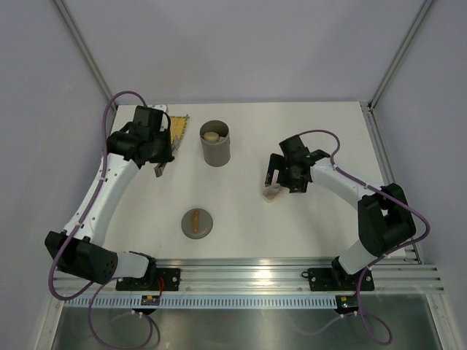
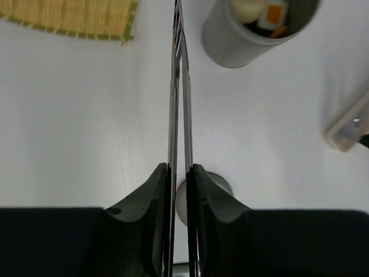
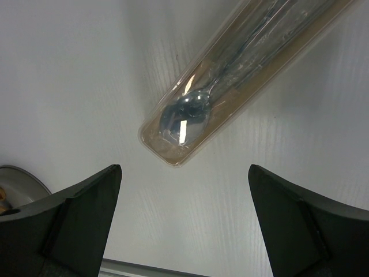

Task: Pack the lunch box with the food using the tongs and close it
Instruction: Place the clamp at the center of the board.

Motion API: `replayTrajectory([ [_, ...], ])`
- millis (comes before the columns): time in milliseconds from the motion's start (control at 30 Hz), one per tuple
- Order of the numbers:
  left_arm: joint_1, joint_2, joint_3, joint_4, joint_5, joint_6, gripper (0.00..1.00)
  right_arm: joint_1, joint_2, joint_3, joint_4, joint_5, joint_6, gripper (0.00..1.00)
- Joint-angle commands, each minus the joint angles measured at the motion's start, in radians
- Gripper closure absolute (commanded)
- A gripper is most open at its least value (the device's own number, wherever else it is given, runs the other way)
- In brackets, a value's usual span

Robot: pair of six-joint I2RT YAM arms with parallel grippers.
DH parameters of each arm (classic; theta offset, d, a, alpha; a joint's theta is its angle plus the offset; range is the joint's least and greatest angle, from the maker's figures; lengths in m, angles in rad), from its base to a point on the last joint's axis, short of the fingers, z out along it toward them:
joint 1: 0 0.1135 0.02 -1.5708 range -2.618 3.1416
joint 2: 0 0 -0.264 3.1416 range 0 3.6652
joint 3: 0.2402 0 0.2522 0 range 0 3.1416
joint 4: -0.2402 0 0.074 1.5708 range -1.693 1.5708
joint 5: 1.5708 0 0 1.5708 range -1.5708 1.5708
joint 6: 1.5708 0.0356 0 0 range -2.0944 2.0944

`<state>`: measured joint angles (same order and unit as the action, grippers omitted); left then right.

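Observation:
The grey lunch box (image 1: 214, 144) stands upright at the table's back centre, and white and orange food (image 2: 271, 12) lies inside it. My left gripper (image 2: 180, 167) is shut on the thin silver tongs (image 2: 179, 86). Their two arms are pressed almost together and run forward, ending just left of the lunch box (image 2: 248, 40) with nothing visible between the tips. In the top view the left gripper (image 1: 162, 162) sits left of the lunch box. My right gripper (image 3: 184, 167) is open and empty, hovering over the table beside the cutlery case.
A round grey lid with a brown handle (image 1: 197, 222) lies on the table in front of the lunch box. A yellow woven mat (image 1: 179, 127) sits at the back left. The pale cutlery case holding a spoon (image 3: 230, 75) lies under the right gripper (image 1: 281, 181).

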<state>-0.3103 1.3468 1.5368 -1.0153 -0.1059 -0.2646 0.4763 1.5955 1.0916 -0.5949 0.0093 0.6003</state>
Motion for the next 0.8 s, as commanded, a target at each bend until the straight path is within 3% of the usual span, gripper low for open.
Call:
replayTrajectory([
  [0, 0.059, -0.032, -0.163, 0.087, -0.067, -0.033, 0.98, 0.012, -0.051, -0.001, 0.014, 0.006, 0.009, 0.01],
  [233, 0.128, -0.089, -0.381, 0.145, -0.168, -0.149, 0.94, 0.012, -0.055, -0.006, 0.021, 0.003, 0.007, 0.01],
  [533, 0.149, -0.023, -0.521, 0.165, -0.274, -0.246, 0.76, 0.012, -0.052, -0.021, 0.032, -0.003, 0.006, 0.00],
  [767, 0.154, 0.028, -0.586, 0.224, -0.218, -0.288, 0.72, 0.012, -0.062, -0.038, 0.035, -0.003, 0.003, 0.01],
])
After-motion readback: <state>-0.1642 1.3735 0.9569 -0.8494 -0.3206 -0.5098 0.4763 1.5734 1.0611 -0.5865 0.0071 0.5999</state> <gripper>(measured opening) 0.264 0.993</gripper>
